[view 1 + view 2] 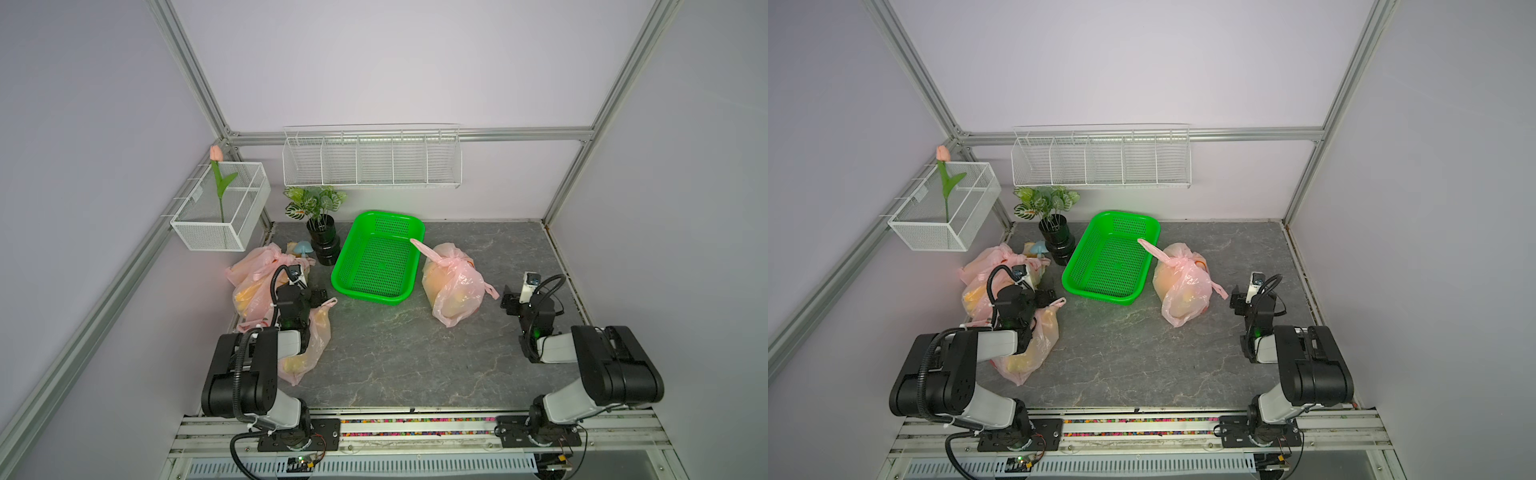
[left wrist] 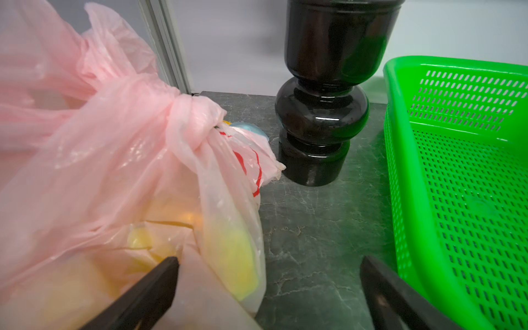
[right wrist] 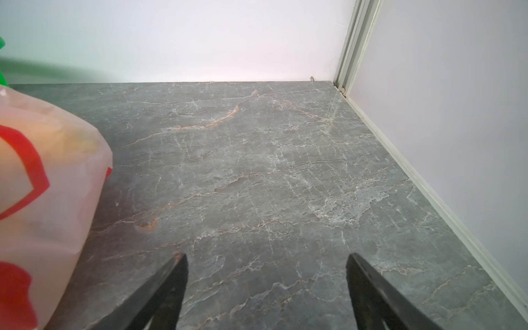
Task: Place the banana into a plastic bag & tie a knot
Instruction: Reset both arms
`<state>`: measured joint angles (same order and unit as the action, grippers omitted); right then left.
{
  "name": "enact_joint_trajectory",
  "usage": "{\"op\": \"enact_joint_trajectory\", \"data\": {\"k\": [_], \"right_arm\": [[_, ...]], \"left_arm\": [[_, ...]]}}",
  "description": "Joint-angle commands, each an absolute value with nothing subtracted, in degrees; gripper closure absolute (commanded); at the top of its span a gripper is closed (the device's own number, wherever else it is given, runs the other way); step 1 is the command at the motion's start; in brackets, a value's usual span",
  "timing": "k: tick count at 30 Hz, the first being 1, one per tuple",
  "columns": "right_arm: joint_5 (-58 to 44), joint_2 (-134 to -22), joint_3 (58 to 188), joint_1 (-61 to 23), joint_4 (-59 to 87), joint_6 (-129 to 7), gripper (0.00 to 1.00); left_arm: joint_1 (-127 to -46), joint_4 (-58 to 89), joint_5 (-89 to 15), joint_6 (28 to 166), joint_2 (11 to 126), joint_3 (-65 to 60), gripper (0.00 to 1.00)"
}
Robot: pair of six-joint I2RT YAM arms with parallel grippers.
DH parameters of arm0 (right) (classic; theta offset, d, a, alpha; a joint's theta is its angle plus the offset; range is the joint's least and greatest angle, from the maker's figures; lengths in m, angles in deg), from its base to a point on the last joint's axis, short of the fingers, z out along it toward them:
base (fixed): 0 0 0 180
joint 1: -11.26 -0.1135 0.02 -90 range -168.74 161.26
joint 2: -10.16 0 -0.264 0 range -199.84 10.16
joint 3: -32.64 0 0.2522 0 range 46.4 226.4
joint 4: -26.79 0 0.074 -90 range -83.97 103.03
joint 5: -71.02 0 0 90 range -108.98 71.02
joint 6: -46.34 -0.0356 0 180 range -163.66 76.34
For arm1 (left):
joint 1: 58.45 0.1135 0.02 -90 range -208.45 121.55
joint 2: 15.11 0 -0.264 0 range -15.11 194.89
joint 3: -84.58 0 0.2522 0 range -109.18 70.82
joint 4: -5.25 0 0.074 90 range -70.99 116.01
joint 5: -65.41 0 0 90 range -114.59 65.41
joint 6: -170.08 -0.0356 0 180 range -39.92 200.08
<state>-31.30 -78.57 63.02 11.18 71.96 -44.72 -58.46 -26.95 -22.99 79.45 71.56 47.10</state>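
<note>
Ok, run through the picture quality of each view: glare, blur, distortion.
Both top views: the frame posts splay from the wide lens, and the green basket blooms at its far rim. Left wrist view: the black vase shows glossy highlights and a green reflection; the left gripper and the near part of the knotted pink bag are soft. Right wrist view: the marble tabletop is sharp, the printed pink bag blurred.

The right gripper (image 3: 265, 258) holds its fingers (image 3: 168, 283) spread above the marble table (image 3: 257, 171), a pink bag (image 3: 43, 185) alongside.
</note>
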Motion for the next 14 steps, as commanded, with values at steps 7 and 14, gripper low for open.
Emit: {"op": "enact_joint_trajectory", "data": {"k": [7,14], "right_arm": [[-33.2,-78.5,63.6,10.0,73.7,-43.2,0.11],[-36.4,-78.6,65.9,9.0,69.4,-43.3,0.11]], "left_arm": [[-58.1,-25.4,-27.1,79.4,71.2,46.8,0.0],[-58.2,-23.3,-22.6,81.6,71.5,45.5,0.0]]}}
